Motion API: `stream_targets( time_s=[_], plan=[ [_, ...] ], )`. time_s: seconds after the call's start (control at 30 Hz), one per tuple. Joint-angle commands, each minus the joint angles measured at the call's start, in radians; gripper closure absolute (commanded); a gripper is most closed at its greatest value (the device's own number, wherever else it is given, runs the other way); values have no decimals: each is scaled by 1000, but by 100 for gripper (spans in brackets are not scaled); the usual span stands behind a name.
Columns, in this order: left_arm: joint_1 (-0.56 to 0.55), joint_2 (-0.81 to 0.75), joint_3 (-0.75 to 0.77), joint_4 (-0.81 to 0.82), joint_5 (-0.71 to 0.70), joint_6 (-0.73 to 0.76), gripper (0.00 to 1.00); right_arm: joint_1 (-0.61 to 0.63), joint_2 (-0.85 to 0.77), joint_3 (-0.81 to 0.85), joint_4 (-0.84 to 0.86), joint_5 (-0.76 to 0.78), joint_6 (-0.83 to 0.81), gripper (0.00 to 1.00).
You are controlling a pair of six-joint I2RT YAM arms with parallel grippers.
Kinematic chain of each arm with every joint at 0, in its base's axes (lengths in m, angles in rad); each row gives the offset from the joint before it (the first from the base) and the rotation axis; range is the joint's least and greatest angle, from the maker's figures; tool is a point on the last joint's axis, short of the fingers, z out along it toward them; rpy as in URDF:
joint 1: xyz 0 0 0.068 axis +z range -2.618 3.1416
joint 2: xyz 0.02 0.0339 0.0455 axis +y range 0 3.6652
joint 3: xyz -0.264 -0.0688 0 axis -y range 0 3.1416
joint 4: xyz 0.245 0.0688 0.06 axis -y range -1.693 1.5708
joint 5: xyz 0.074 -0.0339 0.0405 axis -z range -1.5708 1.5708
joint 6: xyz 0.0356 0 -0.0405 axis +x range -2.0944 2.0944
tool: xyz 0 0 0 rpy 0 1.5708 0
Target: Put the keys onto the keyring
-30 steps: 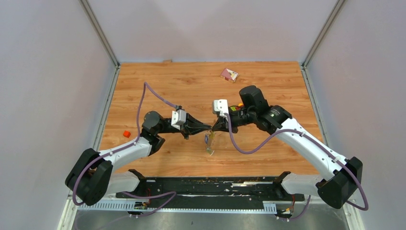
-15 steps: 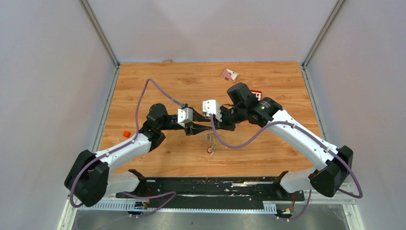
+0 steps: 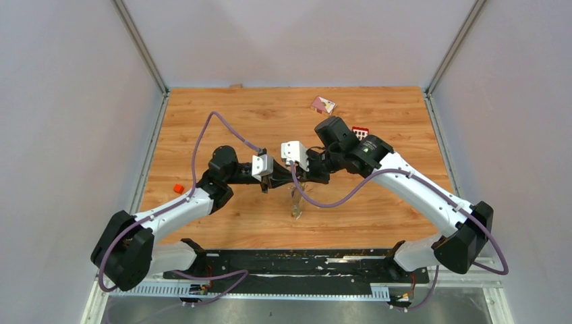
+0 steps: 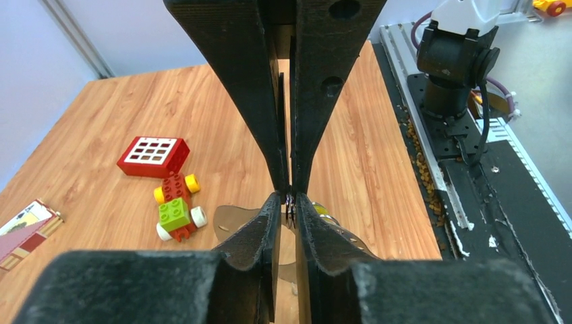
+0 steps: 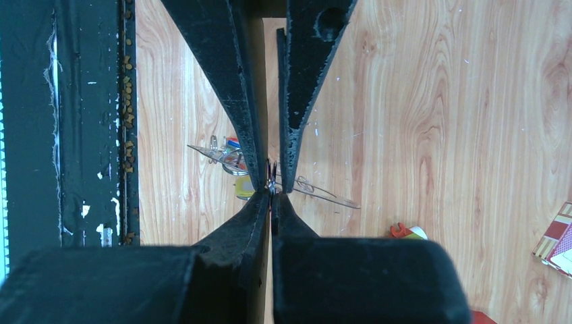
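My left gripper point(image 3: 289, 181) and right gripper point(image 3: 297, 180) meet tip to tip above the middle of the table. Both are shut on the keyring, seen only edge-on as a thin metal loop point(image 4: 290, 206) between the tips. In the left wrist view my own tips point(image 4: 289, 197) close on it from below, and the right fingers point(image 4: 307, 101) come from above. The right wrist view shows the same pinch point(image 5: 272, 194). The keys point(image 3: 295, 208) dangle under the pinch. A yellow tag point(image 5: 244, 190) and silvery keys point(image 5: 229, 157) show beneath.
A red block with a white grid point(image 3: 361, 131) lies behind the right arm. A green-yellow-red toy car point(image 4: 177, 206) sits by it. A small card point(image 3: 322, 104) lies at the back. A small orange piece point(image 3: 178, 188) lies at the left. The black rail point(image 3: 297, 260) runs along the near edge.
The right gripper has pushed left and the left gripper has come in, so their fingers overlap more. The right arm has uncovered the red block. The hanging keys have swung slightly.
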Motion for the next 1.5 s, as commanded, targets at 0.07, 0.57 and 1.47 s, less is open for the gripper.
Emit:
stream_targets(
  time_s=[0.07,0.57,1.47],
  plan=[
    [-5,6,35,-3,17,27,90,8,1,45,20,-7,5,100],
    [-3,-19,-66,330,3,-187,100,-32,-97,-115,134,-88,42,63],
    [-3,-11,-110,557,84,-324,100,-46,-79,-145,148,-233,1,96]
  ],
)
